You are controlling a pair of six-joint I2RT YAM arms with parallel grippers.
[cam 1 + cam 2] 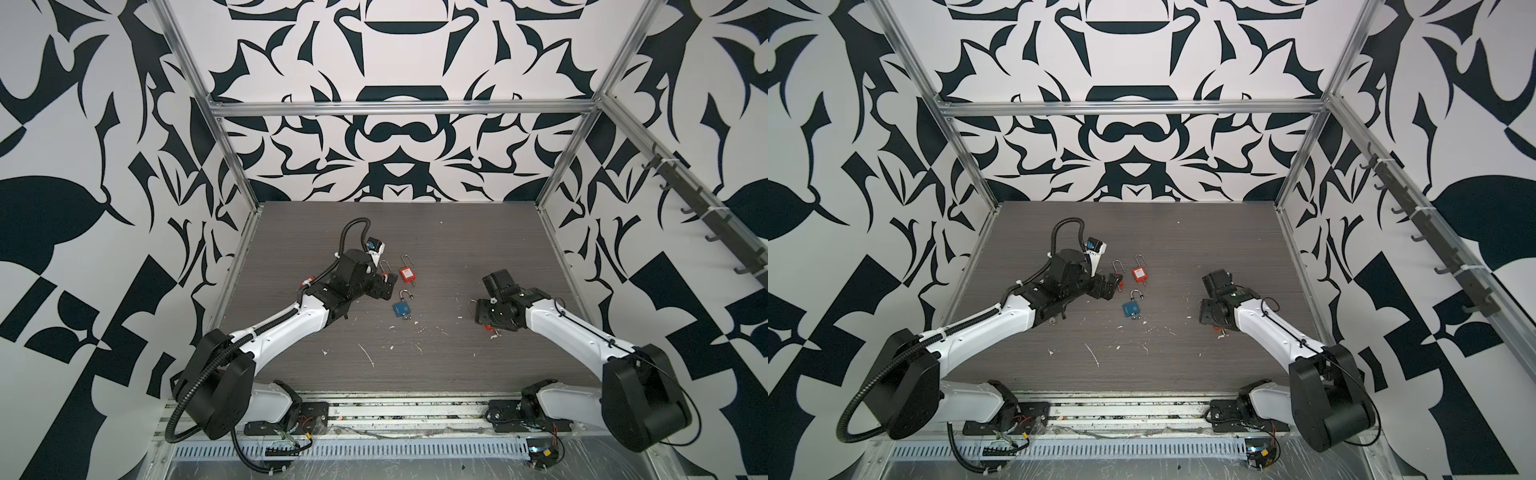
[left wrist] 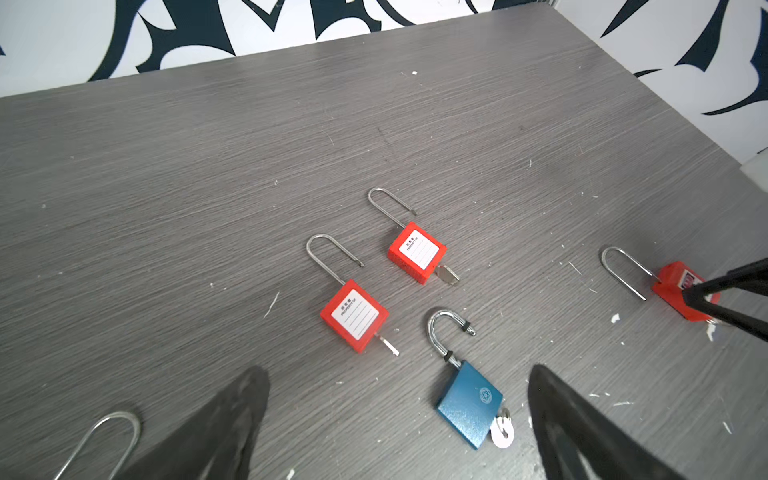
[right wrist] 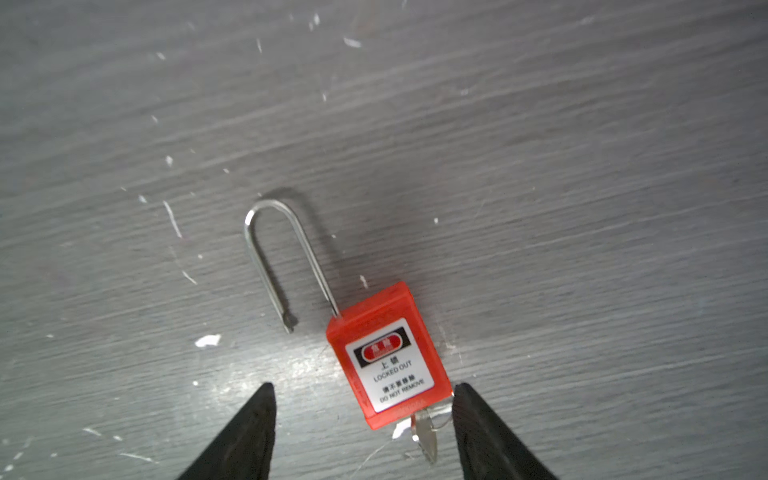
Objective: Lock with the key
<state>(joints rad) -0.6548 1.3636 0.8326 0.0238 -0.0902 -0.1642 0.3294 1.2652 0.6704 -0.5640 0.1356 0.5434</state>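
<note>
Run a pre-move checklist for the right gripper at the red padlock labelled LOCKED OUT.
1. Red padlock lying flat on the table: ok.
2. Shackle open, free end out of the body, ready to press shut: ok.
3. Key seated in the keyhole: ok.
4. Right gripper open, jaws either side of the key end: ok.
5. Padlock centred between the jaws: not ok; it sits close to one finger, and I cannot tell if they touch.
6. Left gripper open and empty: ok.
</note>
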